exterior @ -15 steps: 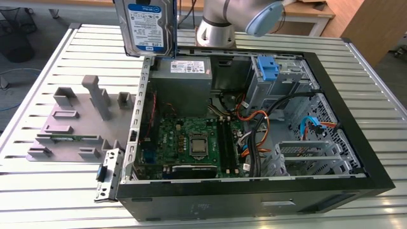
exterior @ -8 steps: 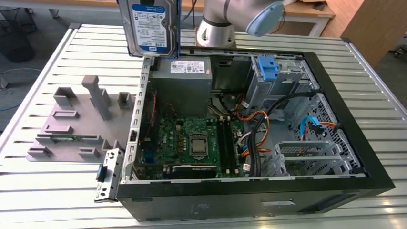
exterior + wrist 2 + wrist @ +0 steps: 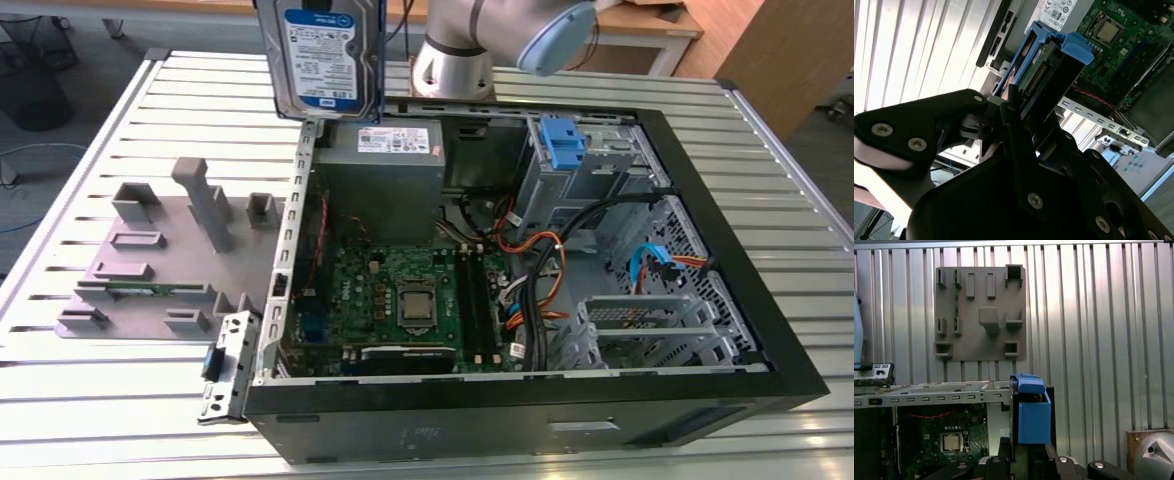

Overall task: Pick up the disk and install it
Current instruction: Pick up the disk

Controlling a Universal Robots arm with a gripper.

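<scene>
The hand (image 3: 1029, 107) was clamped on the disk (image 3: 327, 55), upright over the rim of the case (image 3: 534, 395) (best kept square and clear of the cables (image 3: 561, 250)).

disk (image 3: 324, 55): silver-metal hard drive, blue-and-white label, blue plastic rails on its edges. Held off the table, upright on edge, above the far corner of the open computer case (image 3: 534, 420), on the exterior view's left.

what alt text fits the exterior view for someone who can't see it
A disk with a blue-and-white label hangs upright over the far edge of an open computer case on a slatted table. A grey fixture plate lies at the exterior view's left.
</scene>
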